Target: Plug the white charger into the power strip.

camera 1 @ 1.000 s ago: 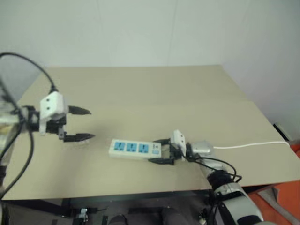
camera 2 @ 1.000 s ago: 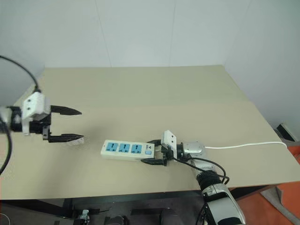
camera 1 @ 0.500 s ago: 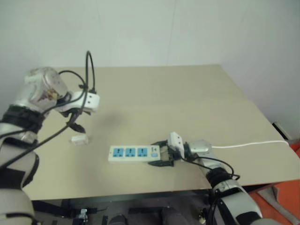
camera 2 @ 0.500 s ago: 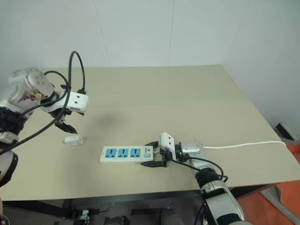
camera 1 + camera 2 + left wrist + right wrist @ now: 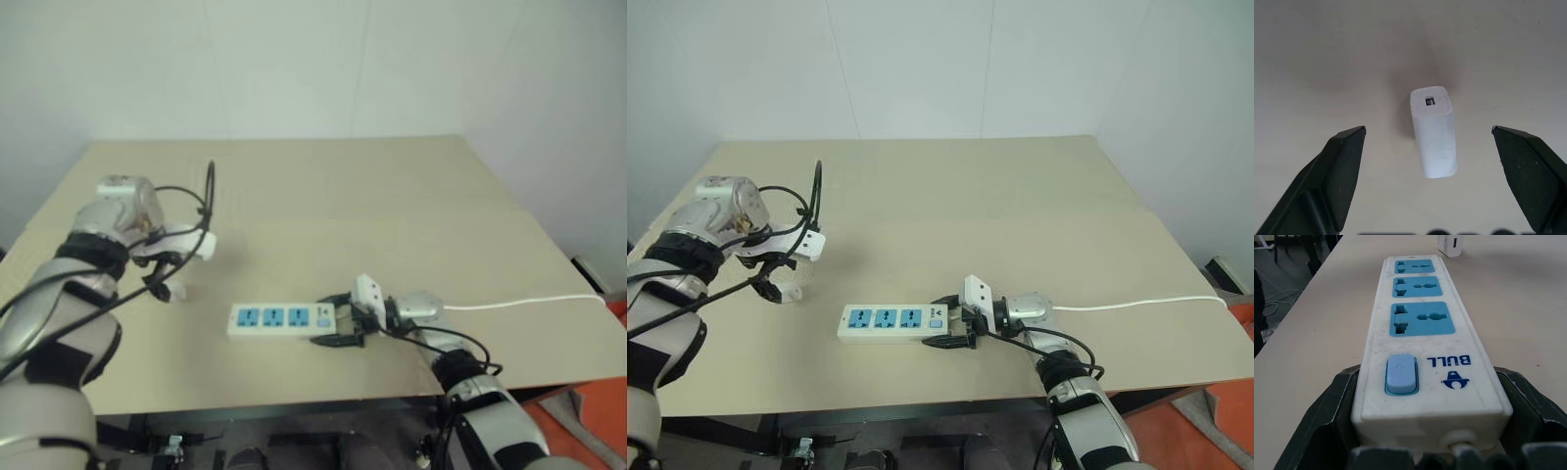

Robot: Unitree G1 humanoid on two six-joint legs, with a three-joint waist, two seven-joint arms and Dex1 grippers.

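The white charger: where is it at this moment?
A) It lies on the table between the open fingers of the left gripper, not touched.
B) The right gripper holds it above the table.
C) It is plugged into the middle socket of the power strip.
A: the white charger lies on the table, with space to each finger of the open left gripper.

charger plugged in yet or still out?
Out. The white charger lies loose on the table, between the open left tool's fingers, and all three sockets of the power strip are empty.

bare tan tabletop [image 5: 1312, 54] surrounds the small white boxy charger [image 5: 1433, 130]; wide-spread black left gripper [image 5: 1428, 147] fingers flank it untouched.
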